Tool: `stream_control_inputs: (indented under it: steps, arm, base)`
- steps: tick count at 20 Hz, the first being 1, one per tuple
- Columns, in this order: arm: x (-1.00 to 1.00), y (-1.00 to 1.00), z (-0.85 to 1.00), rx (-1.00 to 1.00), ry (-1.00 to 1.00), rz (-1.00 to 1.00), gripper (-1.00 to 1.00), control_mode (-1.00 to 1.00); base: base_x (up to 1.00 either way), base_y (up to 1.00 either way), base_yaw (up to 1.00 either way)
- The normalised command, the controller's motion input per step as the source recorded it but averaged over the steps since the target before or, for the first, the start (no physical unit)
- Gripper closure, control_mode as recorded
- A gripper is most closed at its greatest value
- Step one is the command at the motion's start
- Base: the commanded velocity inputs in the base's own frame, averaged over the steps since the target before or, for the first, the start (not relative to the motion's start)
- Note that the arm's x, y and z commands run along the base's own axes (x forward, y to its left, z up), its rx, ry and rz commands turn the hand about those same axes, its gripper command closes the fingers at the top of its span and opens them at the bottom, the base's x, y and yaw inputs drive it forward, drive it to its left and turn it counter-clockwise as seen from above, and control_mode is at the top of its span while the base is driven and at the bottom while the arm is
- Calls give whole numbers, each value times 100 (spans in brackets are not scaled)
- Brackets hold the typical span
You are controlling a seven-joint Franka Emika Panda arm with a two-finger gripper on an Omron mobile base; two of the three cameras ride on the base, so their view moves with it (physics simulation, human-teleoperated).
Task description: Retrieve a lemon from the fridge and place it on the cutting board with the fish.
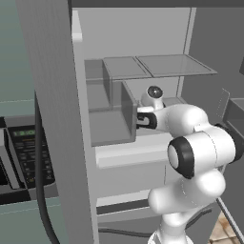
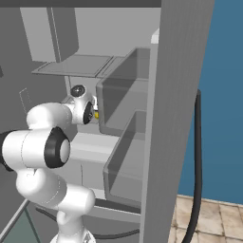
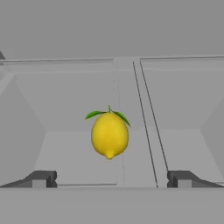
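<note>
The lemon (image 3: 109,135) lies straight ahead of the pincer (image 3: 111,179), centred between its two finger tips (image 3: 40,179), which stand wide apart with nothing held. Its long axis runs from the leafy stem to the nub, across the line between the tips. It rests on a pale shelf (image 3: 74,153) inside the fridge (image 1: 52,119). The arm reaches level into the open compartment, wrist pointing forward toward the back wall.

To your left you see a pale green wall (image 1: 19,52) above a microwave (image 1: 26,157); to your right, a blue wall (image 2: 223,95) and beige floor tiles (image 2: 213,218).
</note>
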Motion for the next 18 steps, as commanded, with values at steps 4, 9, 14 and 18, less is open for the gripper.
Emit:
stream_control_inputs:
  steps: [4,9,14,18]
  arm:
    - [18,0,-14,0,2,0,-100,-100]
    - [19,0,-16,0,0,0,-100,-100]
    - [16,0,-13,0,0,0,-100,-100]
    - [18,0,-13,0,0,0,-100,-100]
  base:
    - [0,0,0]
    - [0,0,0]
    - [0,0,0]
    - [0,0,0]
